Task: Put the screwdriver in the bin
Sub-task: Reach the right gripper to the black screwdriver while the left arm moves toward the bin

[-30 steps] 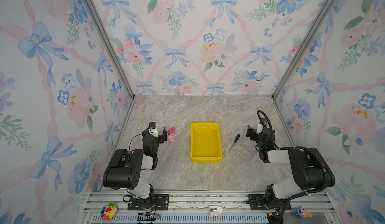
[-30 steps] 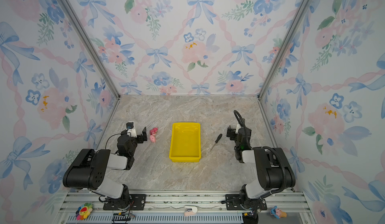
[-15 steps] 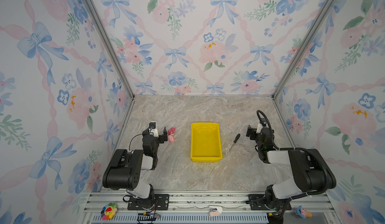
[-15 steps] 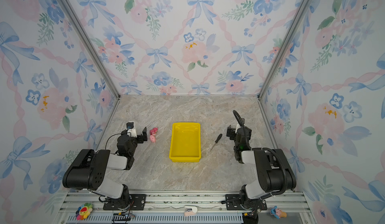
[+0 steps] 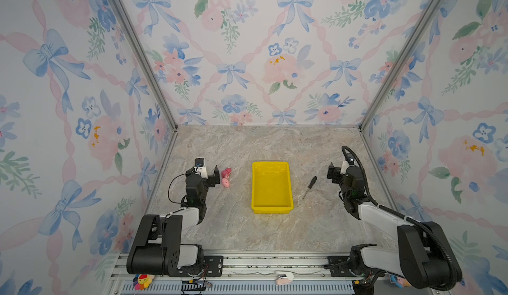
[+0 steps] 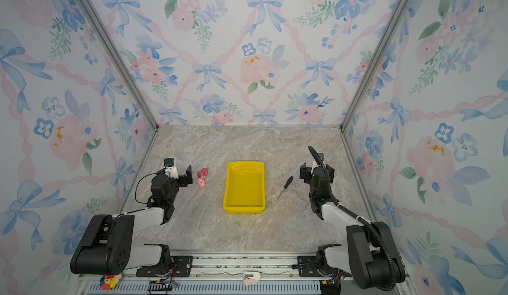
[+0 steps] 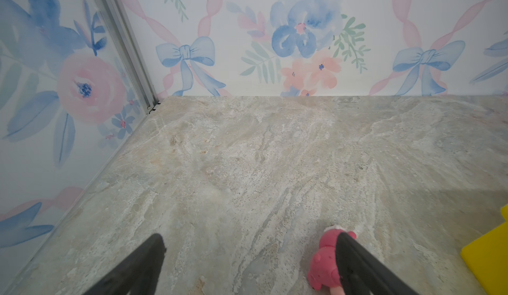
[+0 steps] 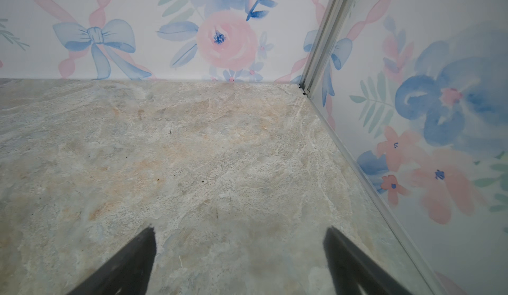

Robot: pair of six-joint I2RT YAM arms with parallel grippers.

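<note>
Yellow and empty, the bin (image 5: 271, 188) is sitting mid-table, the screwdriver (image 5: 310, 186) lying just beside it, untouched. Farther off, the right gripper (image 8: 239, 241) is hanging spread, empty; the reach is pending, needing descent over the handle.

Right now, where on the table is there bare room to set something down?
Widest bare marble runs between the yellow rectangular plastic bin and the back wall, and between the bin and the front rail. Tighter: the small black-handled screwdriver lies between bin and right hand; the small pink toy sits beside the left hand.
</note>
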